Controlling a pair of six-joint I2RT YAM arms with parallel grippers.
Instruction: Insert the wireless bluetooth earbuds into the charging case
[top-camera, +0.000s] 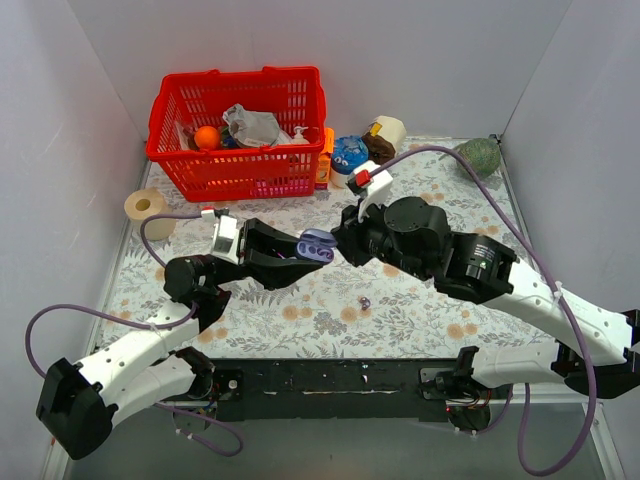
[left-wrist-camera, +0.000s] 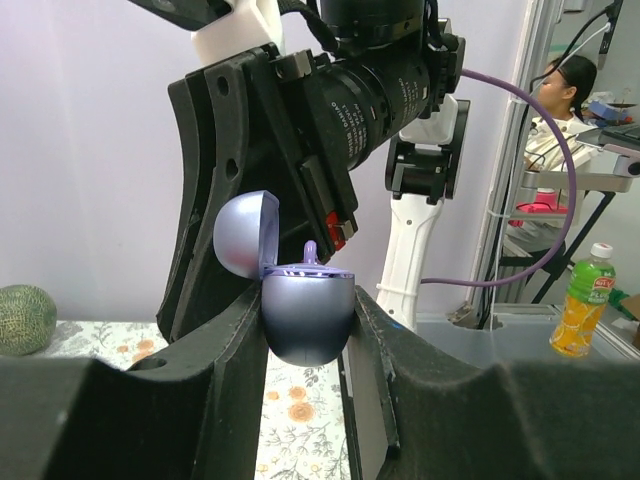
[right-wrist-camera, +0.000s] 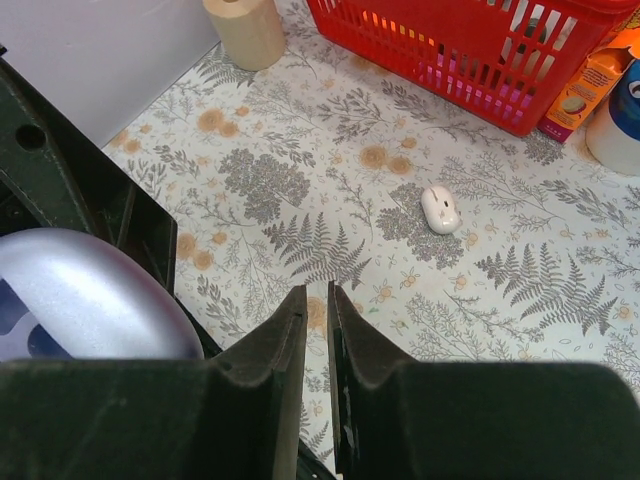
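My left gripper (top-camera: 312, 250) is shut on the charging case (top-camera: 317, 244), a lavender pebble held above the table with its lid open. In the left wrist view the case (left-wrist-camera: 306, 318) sits between the fingers (left-wrist-camera: 225, 345), lid (left-wrist-camera: 245, 235) tipped back. One purple earbud (left-wrist-camera: 311, 250) sticks up out of the case. The other earbud (top-camera: 364, 301) lies on the floral cloth below. My right gripper (top-camera: 342, 245) hovers right beside the case (right-wrist-camera: 85, 295). Its jaws (right-wrist-camera: 316, 292) are nearly together with nothing between them.
A red basket (top-camera: 240, 165) with items stands at the back left, a paper roll (top-camera: 148, 207) at the left. An orange box (top-camera: 324, 160), a blue object (top-camera: 350, 153) and a green melon (top-camera: 478, 155) sit at the back. A small white object (right-wrist-camera: 440, 208) lies on the cloth.
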